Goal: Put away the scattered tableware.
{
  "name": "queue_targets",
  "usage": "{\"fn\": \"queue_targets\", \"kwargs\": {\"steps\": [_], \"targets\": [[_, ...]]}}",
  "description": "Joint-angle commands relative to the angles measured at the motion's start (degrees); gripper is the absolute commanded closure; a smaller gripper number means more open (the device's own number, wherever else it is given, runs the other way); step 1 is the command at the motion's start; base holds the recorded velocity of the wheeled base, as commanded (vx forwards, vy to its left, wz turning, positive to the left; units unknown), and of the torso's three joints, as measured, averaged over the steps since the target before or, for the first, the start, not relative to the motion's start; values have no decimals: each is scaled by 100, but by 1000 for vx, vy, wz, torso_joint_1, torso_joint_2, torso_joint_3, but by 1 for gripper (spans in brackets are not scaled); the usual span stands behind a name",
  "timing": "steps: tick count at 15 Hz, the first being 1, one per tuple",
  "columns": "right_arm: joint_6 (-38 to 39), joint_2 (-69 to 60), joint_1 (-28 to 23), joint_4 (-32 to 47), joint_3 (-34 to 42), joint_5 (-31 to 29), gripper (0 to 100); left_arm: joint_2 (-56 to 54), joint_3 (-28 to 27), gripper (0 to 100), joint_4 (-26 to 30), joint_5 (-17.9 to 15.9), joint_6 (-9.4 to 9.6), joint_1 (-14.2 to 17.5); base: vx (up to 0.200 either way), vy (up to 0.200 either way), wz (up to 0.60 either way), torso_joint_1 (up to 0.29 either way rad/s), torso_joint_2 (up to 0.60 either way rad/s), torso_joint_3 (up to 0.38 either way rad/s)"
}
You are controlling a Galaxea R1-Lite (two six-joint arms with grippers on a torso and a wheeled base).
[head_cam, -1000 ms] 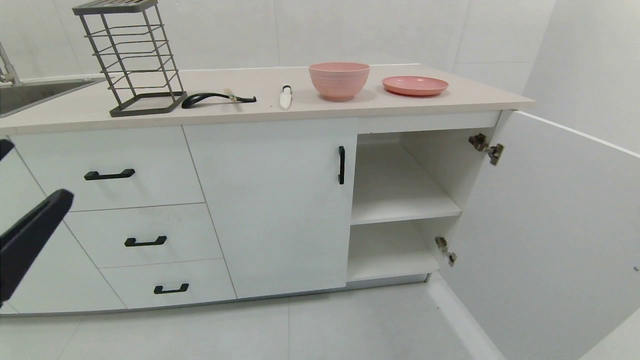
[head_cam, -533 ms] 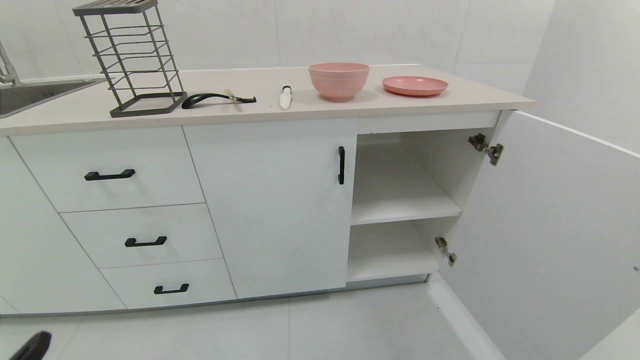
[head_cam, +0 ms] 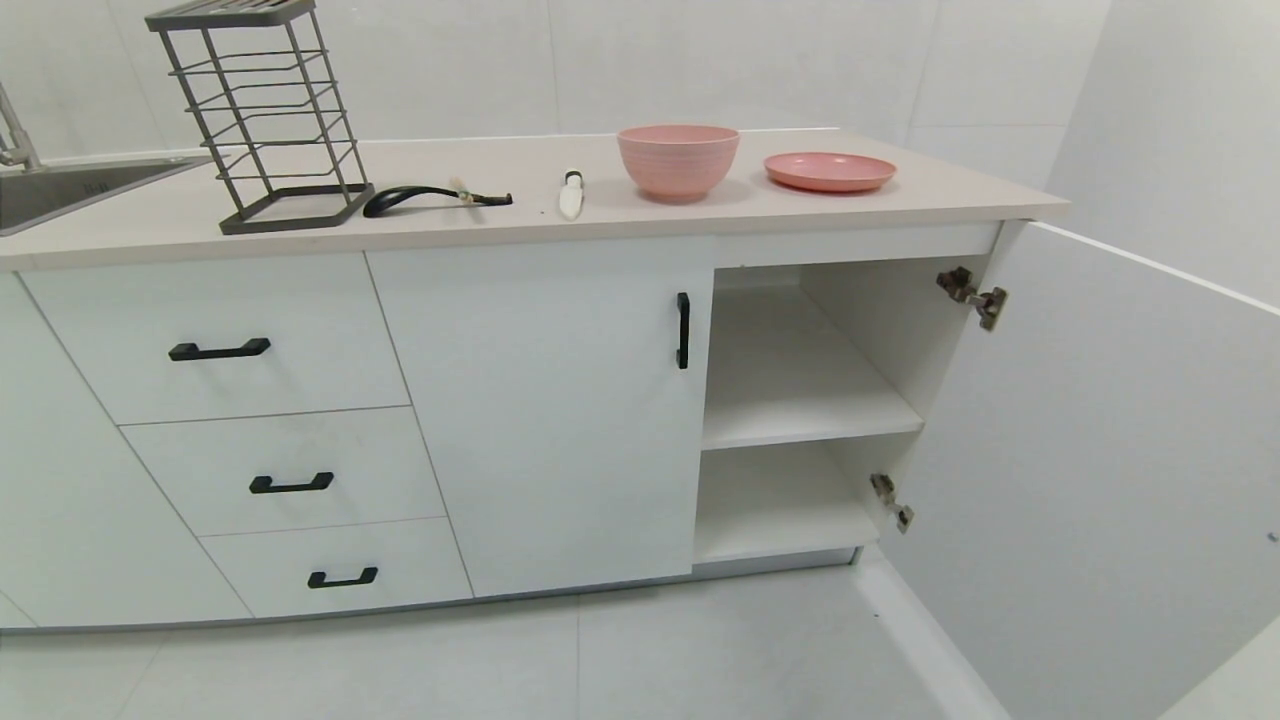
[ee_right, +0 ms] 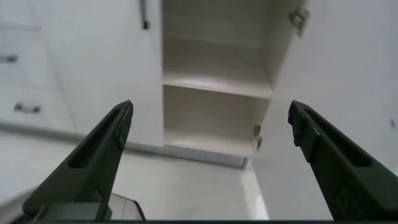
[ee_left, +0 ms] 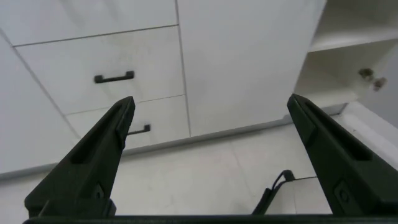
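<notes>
The left arm has been lowered since a second ago, when it was seen in front of the drawers; the right arm has also moved, but nothing on the counter has. The left gripper is now held low with its jaws spread wide and empty, pointed at the drawers and the floor. The right gripper is also spread wide and empty, and it is faced toward the open cupboard. All tableware is found on the counter: the bowl and the plate just beside each other above the cupboard, the knife and the black spoon nearer to the rack. No piece has been put away yet, it is judged. The door stands wide open on the right side (close to the right arm's likely path), so it could be struck when that arm is raised. The plate is low and flat, so a grasp at its rim could slip. The thin knife could be pushed away instead of grasped.
</notes>
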Motion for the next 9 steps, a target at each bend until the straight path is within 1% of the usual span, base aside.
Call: {"fn": "queue_targets", "kwargs": {"steps": [1,2,3,4,5,6,7,9], "targets": [[247,-2,1,-28,2,-340,0,-90,16,0,-8,6,-26,-695,0,0,0,0,0,0],[238,-2,1,-28,2,-401,0,-239,16,0,-16,6,-35,-546,0,0,0,0,0,0],[194,-2,1,-28,2,-577,0,-564,16,0,1,85,35,-379,0,0,0,0,0,0],[19,-2,1,112,11,-946,0,-573,16,0,177,788,88,-379,0,0,0,0,0,0],[19,-2,1,270,2,-1342,0,-573,16,0,221,1034,-26,-379,0,0,0,0,0,0],[124,-2,1,244,2,-1403,0,-573,16,0,212,920,18,-379,0,0,0,0,0,0],[186,-2,10,253,2,-1403,0,-573,16,0,230,884,-18,-387,0,0,0,0,0,0],[212,-2,1,253,2,-1377,0,-573,16,0,256,920,-167,-387,0,0,0,0,0,0]]}}
